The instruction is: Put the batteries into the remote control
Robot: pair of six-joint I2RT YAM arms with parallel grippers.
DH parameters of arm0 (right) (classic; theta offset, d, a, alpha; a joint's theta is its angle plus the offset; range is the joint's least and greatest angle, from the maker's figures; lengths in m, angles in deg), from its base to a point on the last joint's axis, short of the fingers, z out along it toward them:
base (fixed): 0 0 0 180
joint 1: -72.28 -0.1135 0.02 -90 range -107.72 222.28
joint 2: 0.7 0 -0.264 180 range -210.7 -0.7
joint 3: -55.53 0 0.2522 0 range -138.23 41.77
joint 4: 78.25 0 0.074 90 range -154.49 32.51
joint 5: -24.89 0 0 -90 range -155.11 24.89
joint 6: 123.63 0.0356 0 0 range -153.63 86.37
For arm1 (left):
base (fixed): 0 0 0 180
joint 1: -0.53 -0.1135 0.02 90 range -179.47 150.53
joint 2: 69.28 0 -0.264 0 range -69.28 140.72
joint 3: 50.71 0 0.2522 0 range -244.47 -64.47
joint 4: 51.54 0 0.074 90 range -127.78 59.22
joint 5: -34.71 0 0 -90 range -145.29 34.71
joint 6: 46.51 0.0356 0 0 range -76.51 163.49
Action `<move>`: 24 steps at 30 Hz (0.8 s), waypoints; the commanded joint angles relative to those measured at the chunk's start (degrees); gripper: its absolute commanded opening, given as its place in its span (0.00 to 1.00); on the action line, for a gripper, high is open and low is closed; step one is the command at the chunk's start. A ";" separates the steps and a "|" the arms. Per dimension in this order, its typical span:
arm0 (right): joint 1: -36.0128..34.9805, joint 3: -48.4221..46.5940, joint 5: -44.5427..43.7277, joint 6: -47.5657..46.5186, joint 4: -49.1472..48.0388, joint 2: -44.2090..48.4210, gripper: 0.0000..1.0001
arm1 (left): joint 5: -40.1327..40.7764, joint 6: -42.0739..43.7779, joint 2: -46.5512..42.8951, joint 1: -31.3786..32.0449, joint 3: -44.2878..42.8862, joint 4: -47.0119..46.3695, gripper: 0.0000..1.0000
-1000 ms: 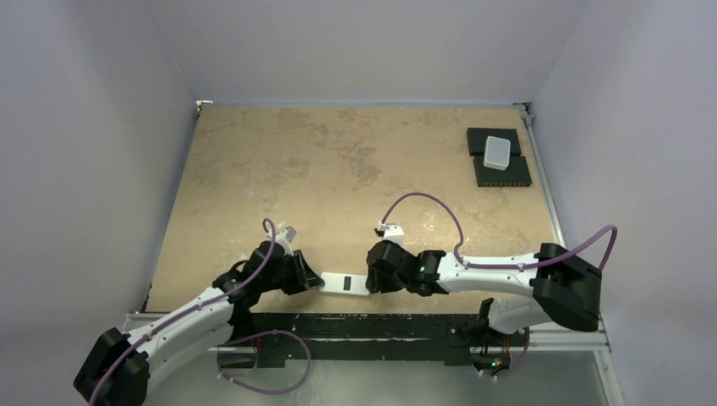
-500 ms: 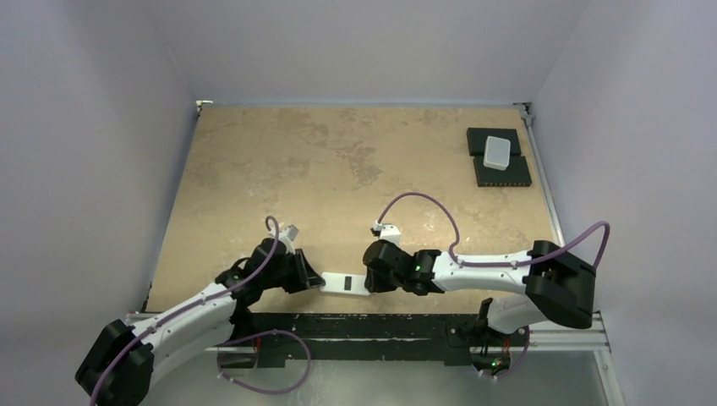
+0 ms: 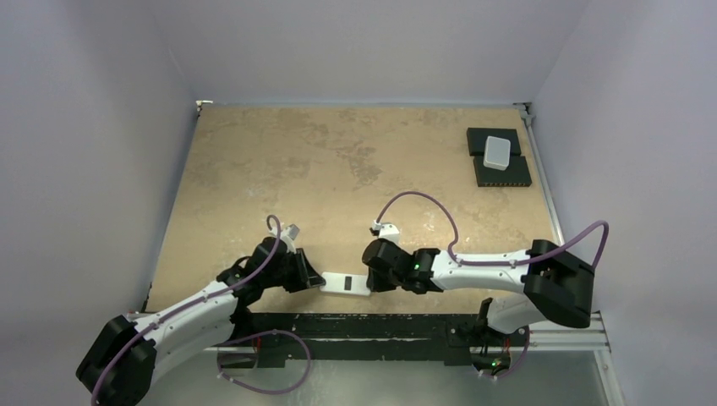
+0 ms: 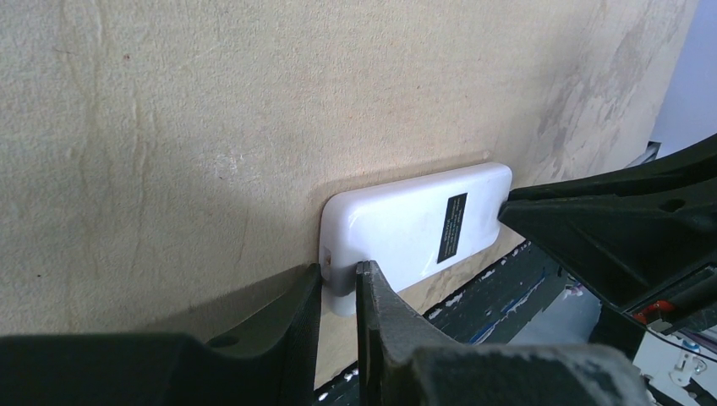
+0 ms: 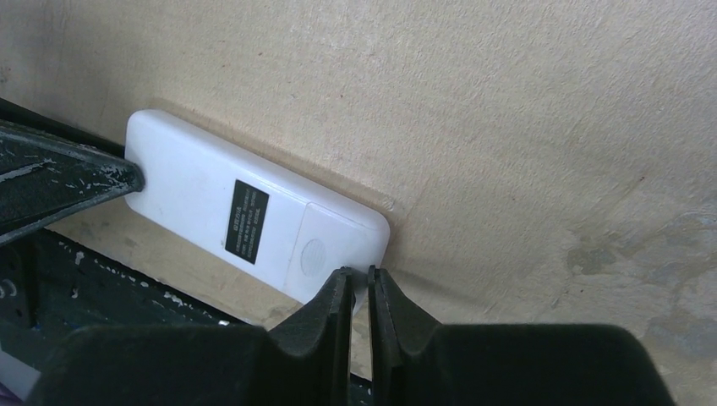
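Top external: lilac-walled tan table [image 3: 338,152], remote control [image 3: 345,283] between closed left pincer [image 3: 319,280] and closed right pincer [image 3: 369,280].

Right jaws crept left toward remote control [image 3: 345,283].

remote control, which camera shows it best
Right wrist: the remote control lies back up, in full view, with its black label and cover seam clear. Left wrist shows it foreshortened, with the seam unclear. Top external shows only a tiny white slab.
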 commanded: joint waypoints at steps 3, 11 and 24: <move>-0.48 -2.04 -1.06 0.00 -1.77 -2.27 0.18 | 1.36 1.47 2.22 1.36 1.58 0.04 0.14; -0.48 -4.08 -4.25 -1.38 3.33 -0.75 0.27 | 3.85 1.84 1.16 1.31 -1.29 4.83 0.21; -0.48 -6.63 -10.58 -5.76 7.51 5.70 0.51 | 8.59 2.04 -1.33 1.33 -10.43 13.64 0.36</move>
